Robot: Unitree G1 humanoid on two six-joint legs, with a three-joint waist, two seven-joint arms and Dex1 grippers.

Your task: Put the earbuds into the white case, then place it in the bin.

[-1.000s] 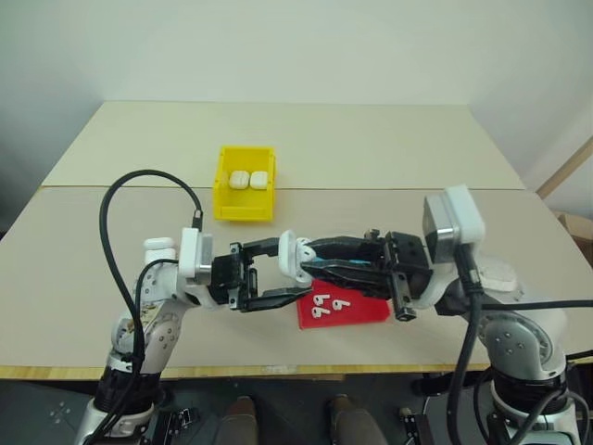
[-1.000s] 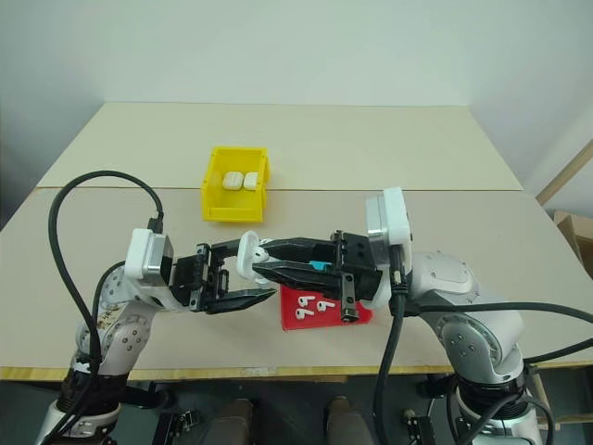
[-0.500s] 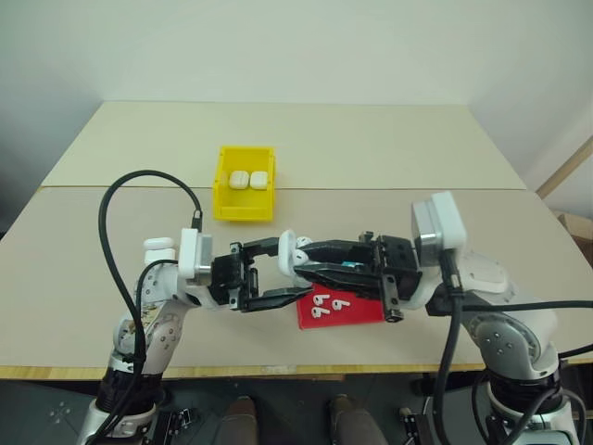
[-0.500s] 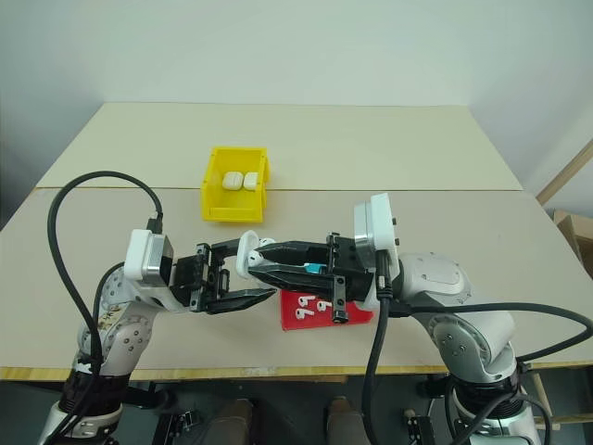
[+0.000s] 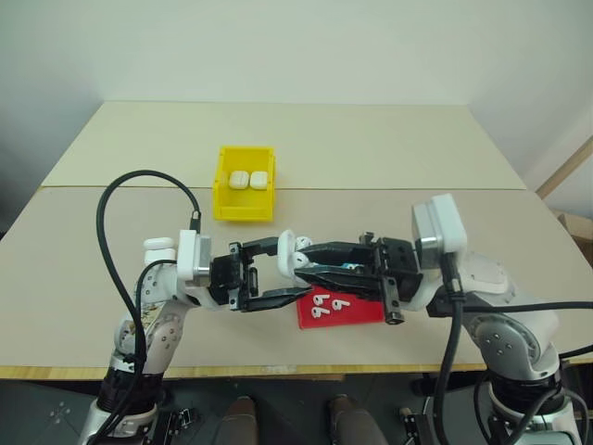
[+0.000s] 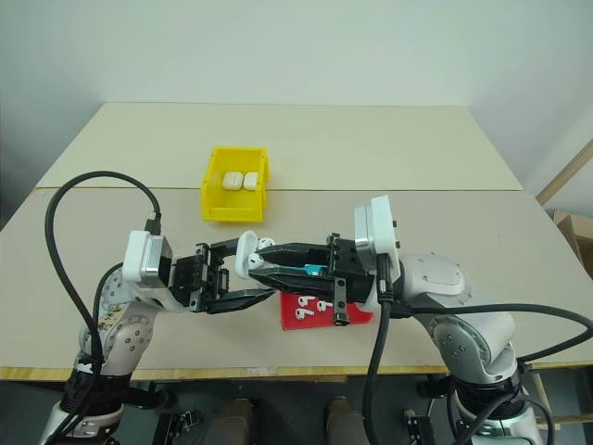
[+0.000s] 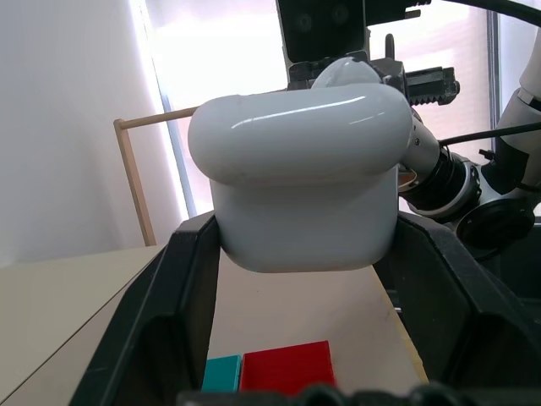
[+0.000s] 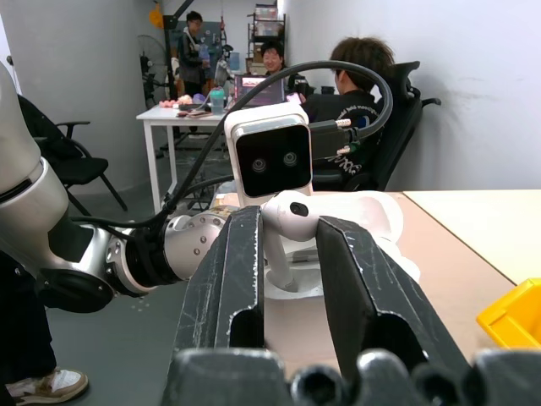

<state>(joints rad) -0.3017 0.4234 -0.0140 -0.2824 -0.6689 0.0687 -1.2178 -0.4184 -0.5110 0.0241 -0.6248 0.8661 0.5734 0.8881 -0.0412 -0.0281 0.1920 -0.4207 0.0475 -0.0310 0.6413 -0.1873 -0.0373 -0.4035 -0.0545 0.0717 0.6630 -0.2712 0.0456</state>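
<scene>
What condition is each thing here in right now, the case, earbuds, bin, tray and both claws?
White case: lid open, held above the table.
Left gripper: shut on the white case.
Right gripper: shut on an earbud at the case's opening.
Red tray: on the table, three loose earbuds in it.
Bin: holds two closed cases.

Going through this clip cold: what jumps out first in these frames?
The two grippers meeting nose to nose above the table's near edge: the left gripper is clamped on a white case, and the right gripper pinches an earbud right at it. Below them lies a red tray with three loose earbuds; farther back, a yellow bin holds two more cases.
</scene>
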